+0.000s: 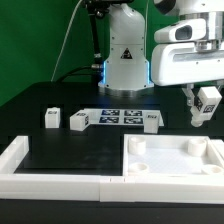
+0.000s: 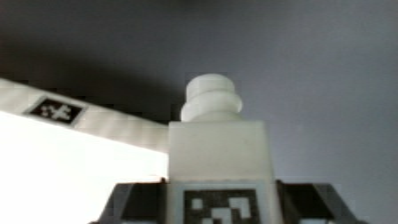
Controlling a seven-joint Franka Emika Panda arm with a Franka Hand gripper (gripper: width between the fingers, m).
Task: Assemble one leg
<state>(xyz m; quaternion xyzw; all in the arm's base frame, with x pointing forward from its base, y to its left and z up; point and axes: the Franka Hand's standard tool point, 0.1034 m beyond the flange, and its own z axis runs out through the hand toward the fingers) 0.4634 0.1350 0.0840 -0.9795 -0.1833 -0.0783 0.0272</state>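
The gripper is grasping the leg in mid-air near the table edge at the exterior view's right, just beyond the square panel, where any tilt in the grip is probably risking a missed corner hole, jamming or slipping.

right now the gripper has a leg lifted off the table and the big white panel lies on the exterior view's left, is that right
Not quite. The panel lies on the exterior view's right, not its left, as the exterior view shows. The rest holds: the gripper has a leg lifted off the table.
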